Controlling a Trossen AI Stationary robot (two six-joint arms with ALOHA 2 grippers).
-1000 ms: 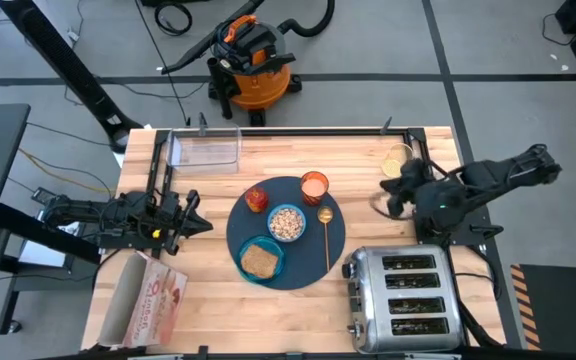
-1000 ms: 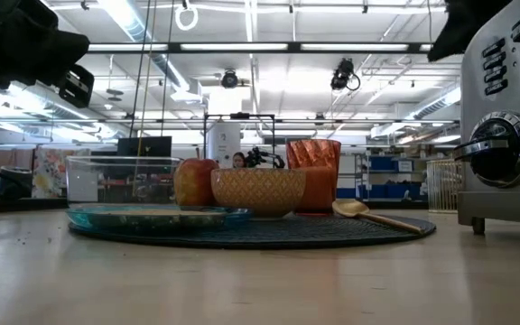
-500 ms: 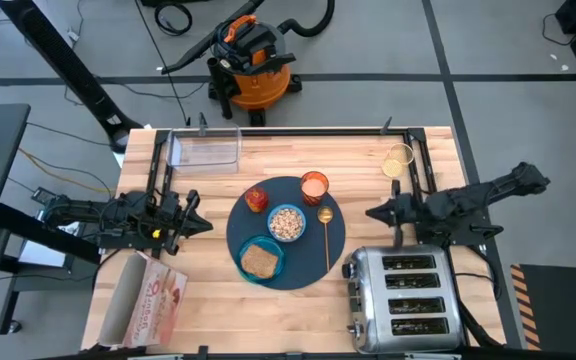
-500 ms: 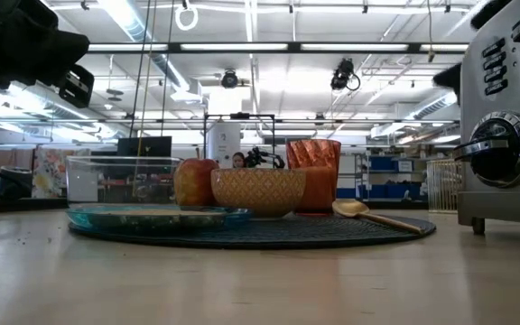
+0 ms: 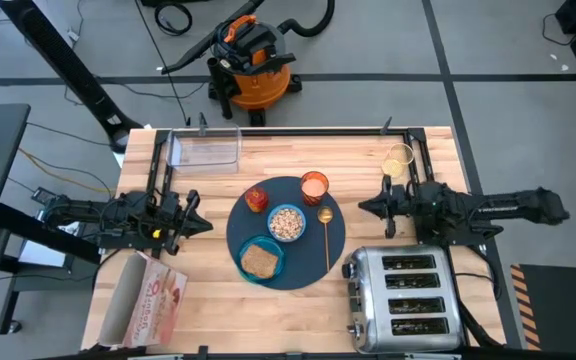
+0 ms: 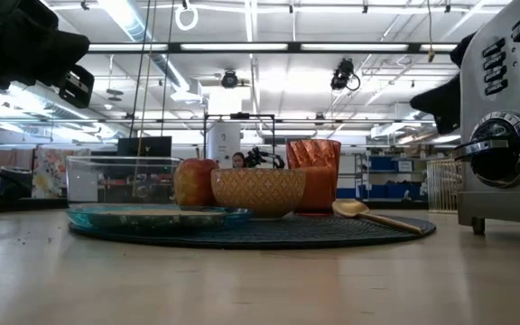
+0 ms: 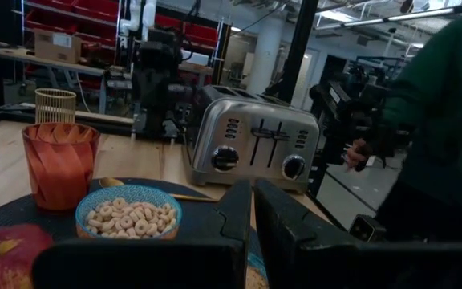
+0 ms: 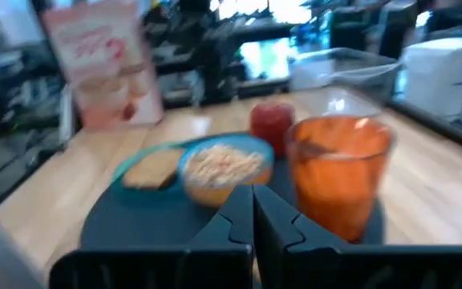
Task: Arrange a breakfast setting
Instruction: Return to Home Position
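Dark blue-grey mat (image 5: 303,262) lies mid-worktop (image 5: 368,165), its bowl (image 5: 287,222) central, gold spoon (image 5: 326,235) at the bowl's three o'clock. The right hand (image 5: 362,207), pinched together and empty, hangs at the mat's three o'clock; the left hand (image 5: 207,225), likewise closed, at nine.

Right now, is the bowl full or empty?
Full: the bowl holds pale cereal rings up near its rim, as the left wrist view shows.

Light over my wooden table (image 5: 368,170) is bright and even. Shadows around the large round dark blue-grey mat (image 5: 303,268) are soft. Above it, low view, white ceiling strip lights (image 6: 251,47) glare; beside it, the chrome toaster (image 6: 504,117) carries highlights.
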